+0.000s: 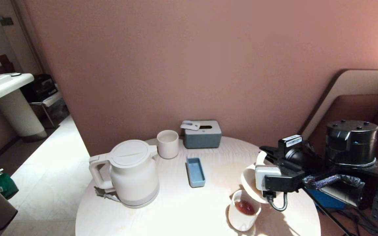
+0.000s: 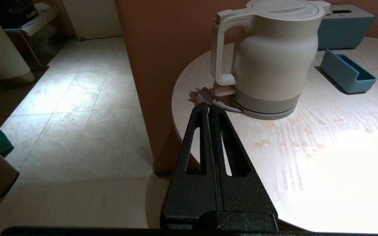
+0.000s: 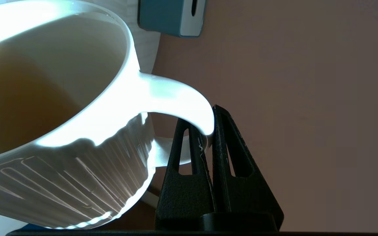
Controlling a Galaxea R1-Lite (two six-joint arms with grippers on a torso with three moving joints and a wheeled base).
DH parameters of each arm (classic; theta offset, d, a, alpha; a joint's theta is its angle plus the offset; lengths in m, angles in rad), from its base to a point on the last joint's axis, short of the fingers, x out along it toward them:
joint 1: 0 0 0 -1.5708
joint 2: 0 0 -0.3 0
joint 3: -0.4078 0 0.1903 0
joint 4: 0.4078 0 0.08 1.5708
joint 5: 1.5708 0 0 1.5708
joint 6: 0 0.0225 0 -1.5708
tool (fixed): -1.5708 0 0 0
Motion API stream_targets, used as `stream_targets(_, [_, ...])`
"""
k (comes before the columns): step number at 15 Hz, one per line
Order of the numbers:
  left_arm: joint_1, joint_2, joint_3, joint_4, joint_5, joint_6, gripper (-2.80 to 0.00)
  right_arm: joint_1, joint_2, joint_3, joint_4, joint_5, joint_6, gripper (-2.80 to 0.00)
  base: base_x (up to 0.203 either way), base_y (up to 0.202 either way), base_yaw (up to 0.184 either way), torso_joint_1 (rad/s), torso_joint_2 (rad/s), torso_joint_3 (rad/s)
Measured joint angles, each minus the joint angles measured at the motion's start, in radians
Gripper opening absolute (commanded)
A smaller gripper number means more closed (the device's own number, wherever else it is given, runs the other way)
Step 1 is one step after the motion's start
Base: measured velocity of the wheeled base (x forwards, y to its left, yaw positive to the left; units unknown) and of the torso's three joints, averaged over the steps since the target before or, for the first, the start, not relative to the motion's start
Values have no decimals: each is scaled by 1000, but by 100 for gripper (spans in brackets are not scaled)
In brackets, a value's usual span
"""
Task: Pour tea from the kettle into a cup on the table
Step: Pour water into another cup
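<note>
The cream-white kettle (image 1: 133,173) (image 2: 271,55) stands upright, lid shut, on the left of the round table (image 1: 176,209), with its cord and plug beside it. My right gripper (image 1: 263,153) (image 3: 206,115) is shut on the handle of the ribbed white cup (image 1: 248,177) (image 3: 61,114). It holds the cup tipped sideways in the air over the table's right side. My left gripper (image 2: 207,105) is shut and empty, off the table's left edge near the kettle's plug. Pale orange drops of tea (image 2: 264,143) lie on the table.
A smooth white cup (image 1: 243,218) with dark red liquid stands just below the held cup. A ribbed tumbler (image 1: 167,144), a grey-blue tissue box (image 1: 202,133) and a small blue tray (image 1: 195,171) sit mid-table. An armchair (image 1: 356,105) is behind on the right.
</note>
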State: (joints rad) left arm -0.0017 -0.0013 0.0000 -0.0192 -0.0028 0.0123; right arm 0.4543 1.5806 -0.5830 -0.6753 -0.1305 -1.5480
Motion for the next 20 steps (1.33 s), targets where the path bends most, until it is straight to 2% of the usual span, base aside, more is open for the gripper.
stream_targets(8, [0, 0, 0, 0, 0, 0, -280, 23, 1, -1, 0, -24, -5, -280, 0, 0, 0, 0, 0, 0])
stream_targets(20, [0, 0, 0, 0, 0, 0, -280, 49, 3, -12, 1, -71, -76, -280, 0, 0, 0, 0, 0, 0])
